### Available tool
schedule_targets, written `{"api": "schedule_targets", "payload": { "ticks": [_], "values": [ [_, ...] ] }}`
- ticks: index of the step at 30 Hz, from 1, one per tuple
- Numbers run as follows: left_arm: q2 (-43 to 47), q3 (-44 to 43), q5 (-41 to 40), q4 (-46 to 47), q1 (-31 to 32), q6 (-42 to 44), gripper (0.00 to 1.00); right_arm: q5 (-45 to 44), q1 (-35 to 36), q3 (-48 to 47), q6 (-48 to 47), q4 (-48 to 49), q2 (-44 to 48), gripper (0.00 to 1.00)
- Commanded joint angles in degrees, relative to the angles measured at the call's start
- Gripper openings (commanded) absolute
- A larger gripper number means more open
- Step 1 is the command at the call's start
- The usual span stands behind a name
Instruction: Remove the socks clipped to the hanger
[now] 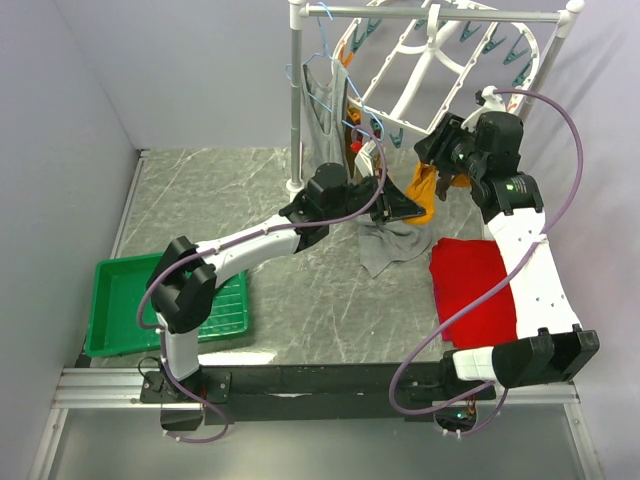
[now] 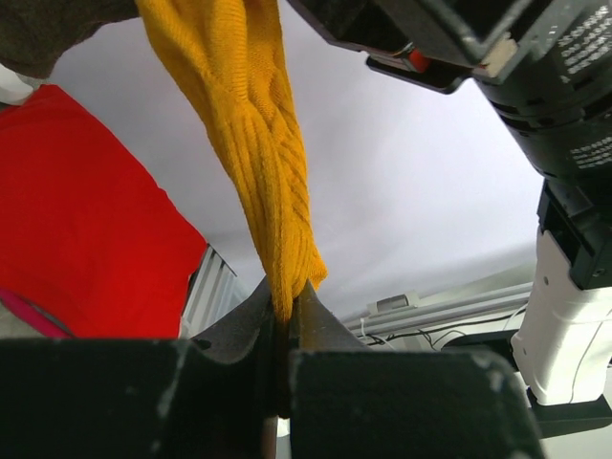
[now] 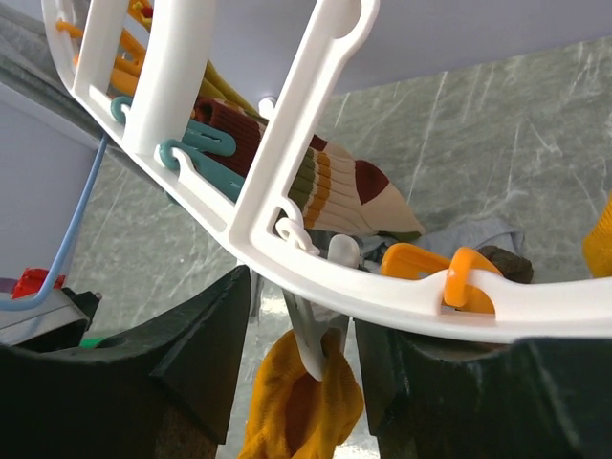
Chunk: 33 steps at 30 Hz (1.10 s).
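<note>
The round white hanger (image 1: 425,62) hangs from the rack's top bar, with teal and orange clips on its rim. A mustard-orange sock (image 1: 424,192) hangs from a white clip (image 3: 323,320) under the rim (image 3: 402,298). My left gripper (image 1: 404,206) is shut on the sock's lower tip (image 2: 284,304). My right gripper (image 1: 447,150) is open, its fingers (image 3: 206,330) standing either side of that white clip without touching it. The sock's top (image 3: 301,406) bunches below the clip. A striped brown and tan sock (image 3: 335,186) is clipped further along the rim.
A grey garment on a thin blue wire hanger (image 1: 322,100) hangs by the rack's pole (image 1: 296,110). A grey cloth (image 1: 392,247) and a red cloth (image 1: 475,285) lie on the marble table. A green tray (image 1: 120,300) sits front left.
</note>
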State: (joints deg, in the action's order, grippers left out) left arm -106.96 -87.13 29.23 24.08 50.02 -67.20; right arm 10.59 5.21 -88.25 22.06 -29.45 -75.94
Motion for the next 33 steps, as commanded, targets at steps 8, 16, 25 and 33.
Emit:
{"api": "schedule_targets", "payload": {
  "ticks": [8, 16, 25, 33],
  "values": [
    [3.95, 1.09, 1.09, 1.94, 0.78, -0.65, 0.07, -0.13, -0.64, 0.97, 2.37, 5.02, 1.15, 0.33],
    [5.35, 5.56, 1.44, 2.38, 1.66, -0.65, 0.06, -1.45, -0.73, -0.08, 2.28, 3.53, 0.18, 0.0],
    [18.51, 15.67, -5.31, -20.22, 2.27, 13.28, 0.02, -2.06, -0.73, -1.57, 1.05, -0.16, -0.26, 0.09],
    [41.43, 28.83, -29.05, -44.89, 1.84, 15.0, 0.01, -3.12, -0.64, -2.28, 0.17, -1.92, 0.09, 0.16]
  ]
}}
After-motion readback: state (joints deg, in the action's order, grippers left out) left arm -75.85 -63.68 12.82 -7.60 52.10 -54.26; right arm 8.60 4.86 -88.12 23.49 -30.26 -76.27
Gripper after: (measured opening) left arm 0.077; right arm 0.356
